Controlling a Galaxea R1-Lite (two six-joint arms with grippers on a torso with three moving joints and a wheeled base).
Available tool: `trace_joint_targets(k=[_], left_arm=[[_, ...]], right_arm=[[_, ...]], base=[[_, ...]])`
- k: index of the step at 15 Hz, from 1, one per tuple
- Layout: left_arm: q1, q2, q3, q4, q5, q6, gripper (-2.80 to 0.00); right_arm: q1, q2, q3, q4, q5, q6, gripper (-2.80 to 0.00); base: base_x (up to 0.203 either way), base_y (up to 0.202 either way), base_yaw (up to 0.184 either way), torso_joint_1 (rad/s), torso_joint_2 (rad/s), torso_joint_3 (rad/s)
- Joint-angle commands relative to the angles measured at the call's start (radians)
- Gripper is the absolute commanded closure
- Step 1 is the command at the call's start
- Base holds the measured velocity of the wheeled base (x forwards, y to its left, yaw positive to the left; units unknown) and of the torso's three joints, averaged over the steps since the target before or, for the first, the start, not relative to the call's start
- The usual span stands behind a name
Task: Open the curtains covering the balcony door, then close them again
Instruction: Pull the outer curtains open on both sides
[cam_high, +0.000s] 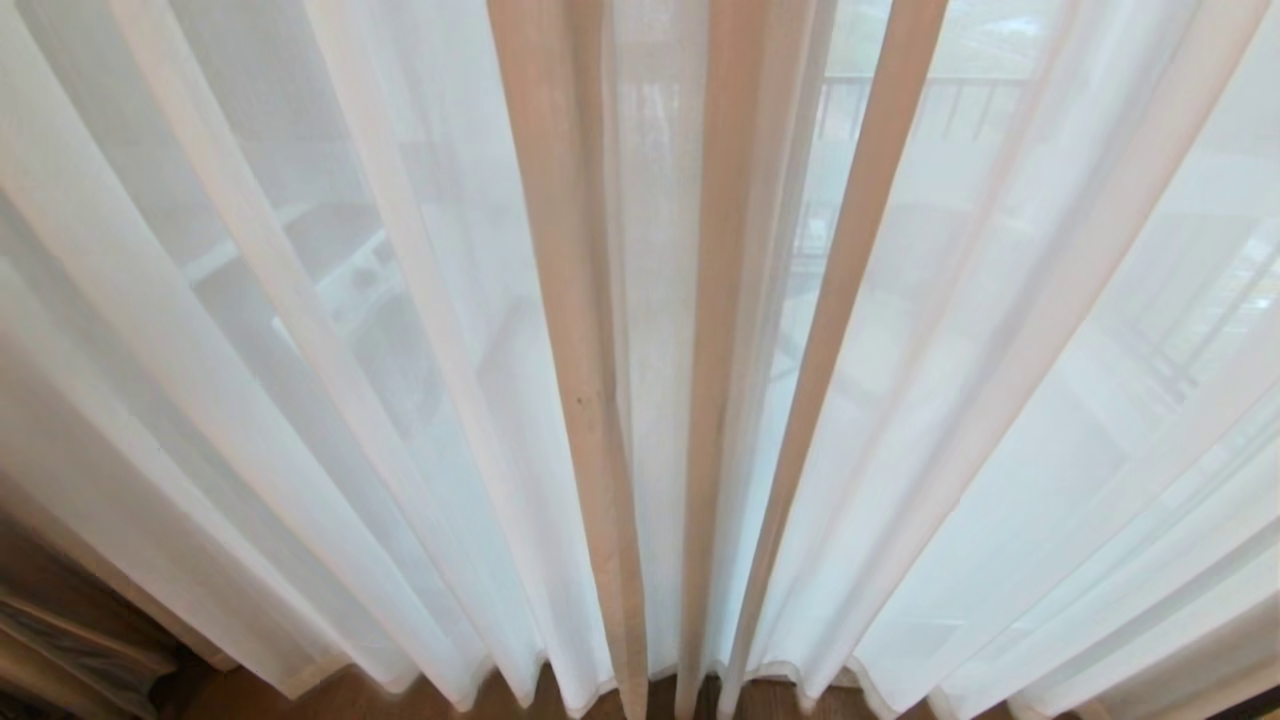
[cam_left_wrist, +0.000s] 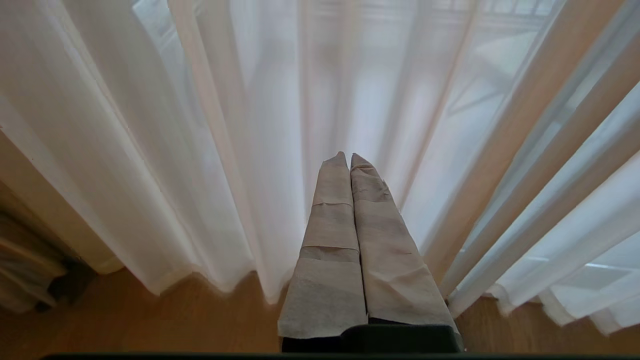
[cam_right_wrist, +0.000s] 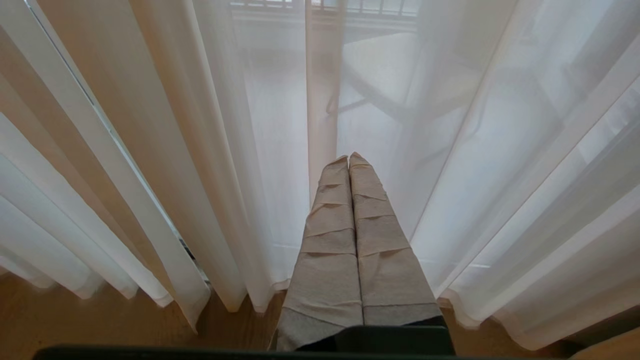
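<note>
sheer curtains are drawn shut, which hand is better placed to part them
Neither clearly: left hand and right hand are both shut, empty, pointing at the sheer curtains. Slight lean right; a gap shows in its view.

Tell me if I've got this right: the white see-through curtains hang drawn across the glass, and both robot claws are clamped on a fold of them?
Not quite. The sheer curtains are drawn, but the left gripper and right gripper are shut on nothing, short of the fabric, as both wrist views show.

Balcony door (cam_high: 900, 130) & railing (cam_high: 930, 100) blurred behind sheers (cam_high: 300, 300); curtain tops cut off.
</note>
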Motion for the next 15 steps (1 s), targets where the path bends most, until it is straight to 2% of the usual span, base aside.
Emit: trace_joint_targets(k=[1,15], left_arm=[[0.0,-0.055,0.0,0.0,0.001,0.001,0.0],[-0.002,-0.055,0.0,-0.002,0.003,-0.002,0.0]], right_arm=[[0.001,0.0,0.0,0.001,0.0,-0.001,0.0],[0.001,0.0,0.0,0.001,0.0,-0.001,0.0]], base=[[0.0,0.0,0.0,0.0,0.0,0.0],[0.0,0.0,0.0,0.0,0.0,0.0]])
